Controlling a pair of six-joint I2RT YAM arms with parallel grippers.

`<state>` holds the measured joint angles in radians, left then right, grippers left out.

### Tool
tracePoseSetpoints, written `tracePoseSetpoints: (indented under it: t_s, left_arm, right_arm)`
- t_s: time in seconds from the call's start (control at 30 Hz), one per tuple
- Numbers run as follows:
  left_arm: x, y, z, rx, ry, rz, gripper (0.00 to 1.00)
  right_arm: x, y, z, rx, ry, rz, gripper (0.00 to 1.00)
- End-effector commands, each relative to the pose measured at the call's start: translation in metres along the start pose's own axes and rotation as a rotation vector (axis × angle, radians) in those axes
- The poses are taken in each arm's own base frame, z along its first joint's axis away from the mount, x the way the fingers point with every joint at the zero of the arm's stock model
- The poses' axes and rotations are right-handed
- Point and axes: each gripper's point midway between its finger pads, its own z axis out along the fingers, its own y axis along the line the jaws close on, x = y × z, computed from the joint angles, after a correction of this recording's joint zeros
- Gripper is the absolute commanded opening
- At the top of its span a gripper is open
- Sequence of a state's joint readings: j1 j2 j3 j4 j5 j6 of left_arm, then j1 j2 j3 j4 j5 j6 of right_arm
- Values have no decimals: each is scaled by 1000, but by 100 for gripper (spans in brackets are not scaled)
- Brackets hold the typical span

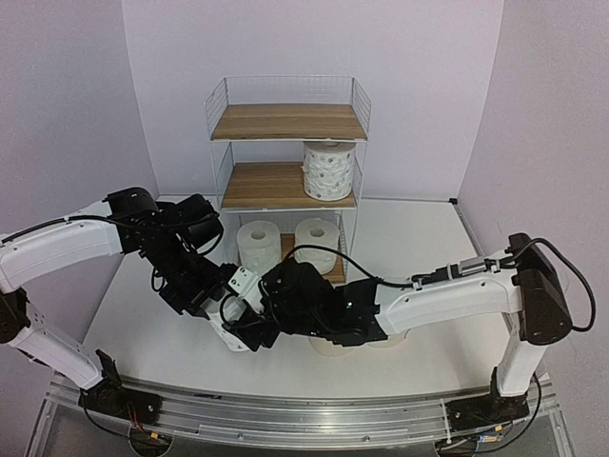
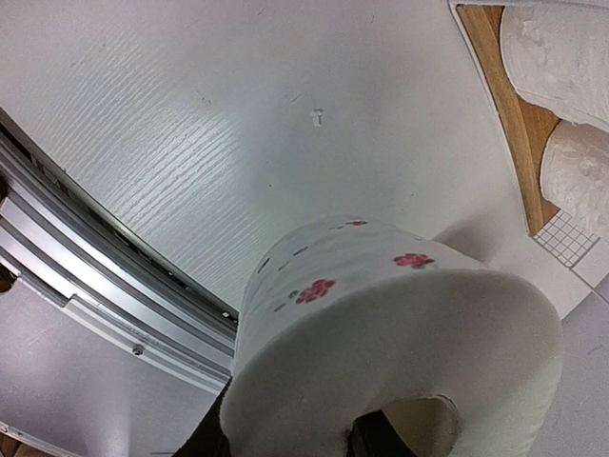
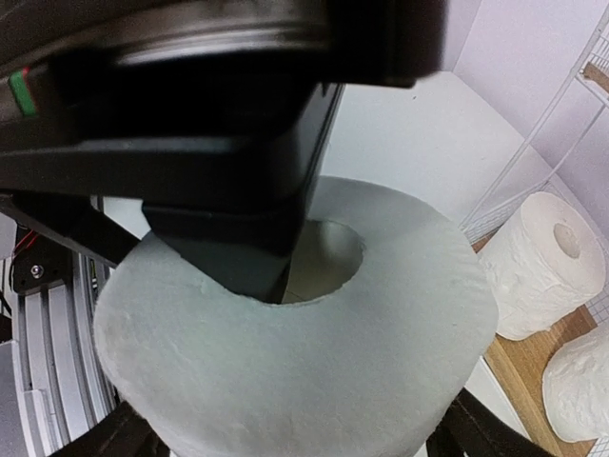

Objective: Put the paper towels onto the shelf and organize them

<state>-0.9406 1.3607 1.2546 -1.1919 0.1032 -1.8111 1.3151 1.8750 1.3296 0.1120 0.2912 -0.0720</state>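
one flower-printed white roll, left pincer clamping wall; right pincer grip unclear

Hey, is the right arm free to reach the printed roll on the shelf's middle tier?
Probably not yet: the right gripper straddles the held roll, whose core the left gripper hooks, so it is busy. The printed roll itself looks unblocked.

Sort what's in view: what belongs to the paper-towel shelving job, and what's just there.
Job: shelf; printed roll on its middle board; two white rolls on its bottom board; flower-print roll, held; two pale rolls mostly hidden under the right arm.
Just there: table; metal rail.
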Motion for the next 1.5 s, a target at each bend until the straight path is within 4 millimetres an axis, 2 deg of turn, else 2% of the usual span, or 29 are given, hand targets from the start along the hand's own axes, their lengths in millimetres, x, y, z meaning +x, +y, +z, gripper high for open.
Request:
tracePoseSetpoints:
  t_s: [0.0,0.07,0.27,0.4,0.63,0.77,0.87,0.9,0.97,1.1,1.17,1.23,1.37,1.47]
  left_arm:
    - [19,-16,-17,105,97,35,0]
    - [20,-17,-17,112,101,39,3]
    - [20,-22,-20,129,97,52,28]
    - [20,-27,-22,137,86,71,40]
    - [16,-35,-32,164,44,109,66]
    - [11,-36,-45,186,7,130,82]
    - [3,-39,-61,224,-41,147,98]
    - [0,-39,-68,236,-64,153,99]
    - [-12,-40,-80,262,-136,161,100]
    - [-49,-45,-105,285,-375,200,100]
    - [-65,-60,-117,325,-512,287,99]
    - [-83,-64,-116,289,-621,308,100]
    - [-126,-67,-118,194,-790,300,100]
    - [-150,-61,-127,211,-888,247,100]
  right_arm:
    - [-25,-6,4,17,-84,46,68]
    - [-27,-6,2,17,-92,52,56]
    - [-31,-13,-8,40,-114,67,28]
    - [-31,-17,-16,55,-122,80,17]
    - [-33,-26,-35,80,-142,104,15]
    - [-28,-41,-50,150,-146,148,16]
    - [-26,-57,-62,216,-153,164,17]
    - [-28,-63,-68,237,-162,177,17]
    - [-30,-73,-79,268,-171,196,18]
    - [-51,-89,-107,303,-230,229,20]
    - [-62,-96,-118,330,-243,245,22]
    - [-80,-100,-127,337,-260,253,23]
    - [-109,-106,-134,351,-299,260,23]
    - [-128,-114,-127,388,-321,257,23]
